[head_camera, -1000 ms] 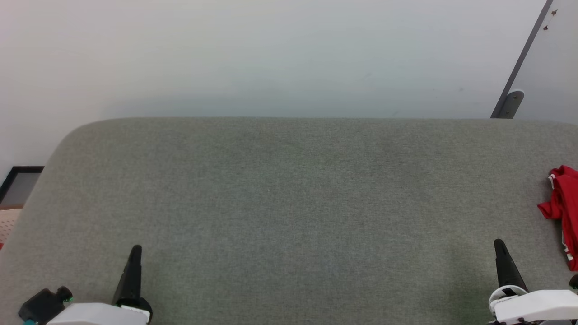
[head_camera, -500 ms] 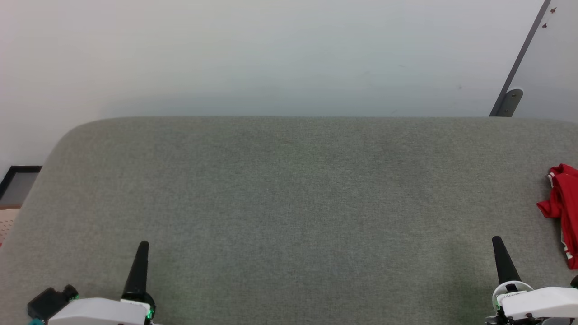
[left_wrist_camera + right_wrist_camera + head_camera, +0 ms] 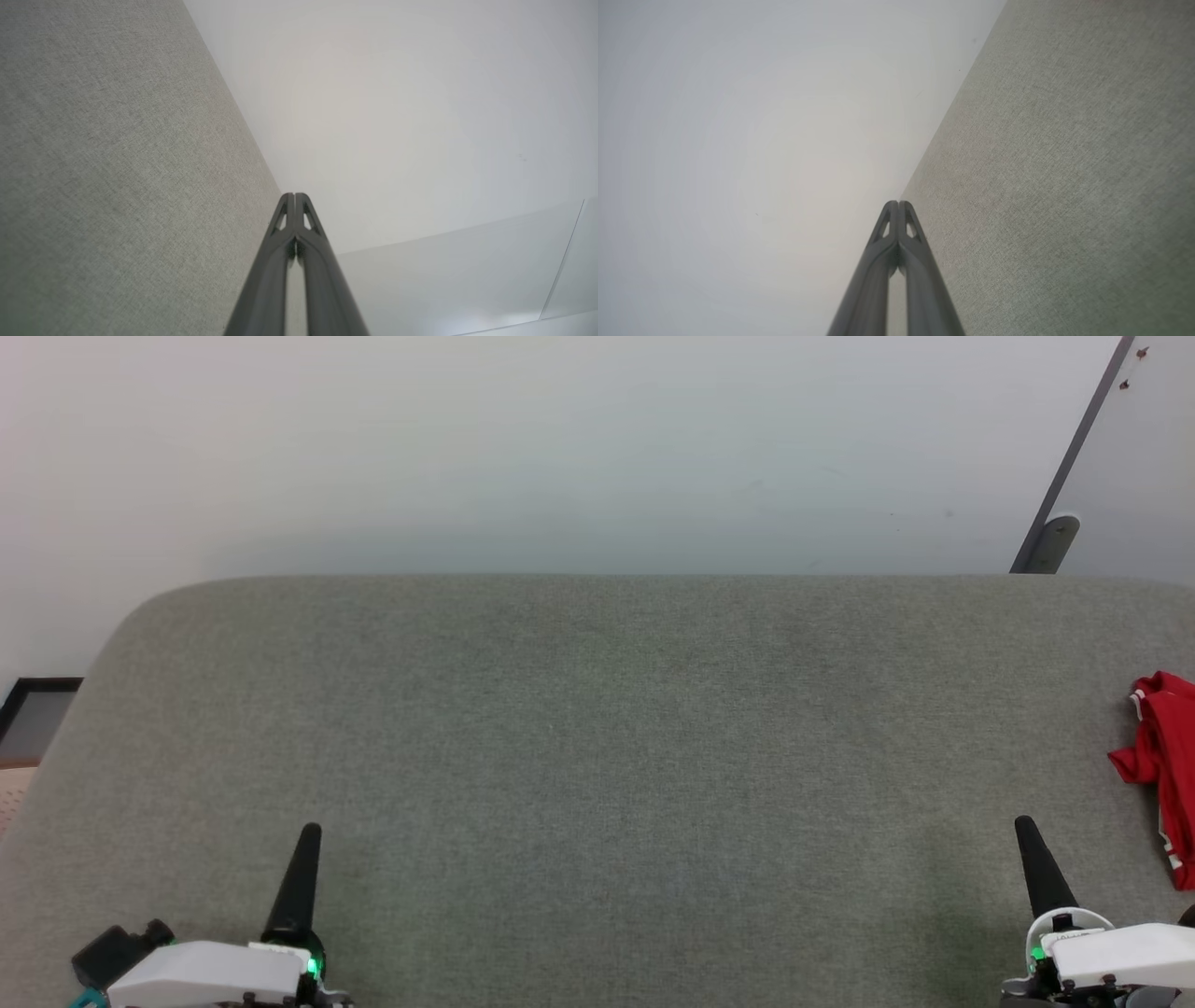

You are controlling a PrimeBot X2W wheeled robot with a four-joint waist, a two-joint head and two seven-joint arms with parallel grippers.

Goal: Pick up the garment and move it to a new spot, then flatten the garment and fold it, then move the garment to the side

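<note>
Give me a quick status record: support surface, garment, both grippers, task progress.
support: grey fabric surface, pale wall behind
garment: red, crumpled, at the surface's right side, partly cut off by the head view's edge
left gripper: shut, empty, low on the left
right gripper: shut, empty, near the garment, not touching
progress: garment not yet picked up

Grey fabric surface (image 3: pixel 597 728) against plain pale wall (image 3: pixel 560 448).

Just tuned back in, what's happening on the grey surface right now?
Nothing is being handled. The left gripper and right gripper sit at the near edge of the grey surface, jaws shut and empty. The red garment lies crumpled at the surface's right side, apart from the right gripper, not yet picked up.
</note>
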